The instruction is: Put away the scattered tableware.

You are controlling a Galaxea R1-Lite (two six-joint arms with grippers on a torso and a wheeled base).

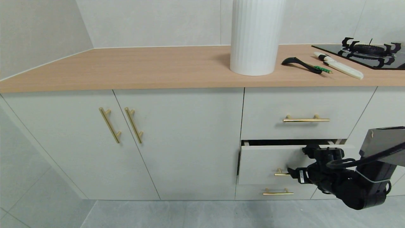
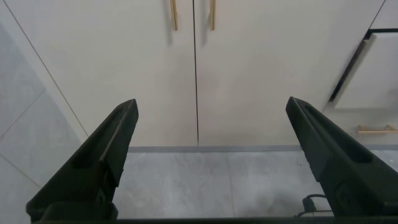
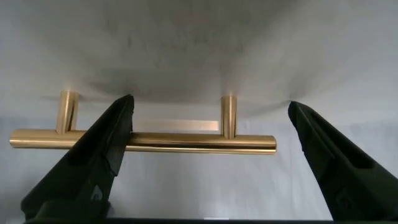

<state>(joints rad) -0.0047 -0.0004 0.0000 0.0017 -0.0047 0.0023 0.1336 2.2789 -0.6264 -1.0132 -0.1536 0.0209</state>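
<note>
Hanging low before the drawers on the robot's right, the right jaws stand wide, not closed on anything. They face the brass handle of the middle drawer. In the right wrist view the bar runs across behind one finger and ends short of the other. From the head view the black wrist covers most of that handle, and only its left end shows. The middle drawer is pulled out a little, with a dark gap along its top edge. The top drawer above it is shut, and the bottom drawer's handle shows just below.

The left jaws are also wide, with the floor and the double doors seen between the two fingers.

The tableware lies on the desk, above the drawers. A black ladle with a green handle tip lies near a tall white ribbed vase. A white knife lies just beside the ladle on the side toward the hob. Whether the two touch I cannot tell. The hob sits at the far right of the desk. Two brass handles stand side by side on the doors under the desk's left part.
</note>
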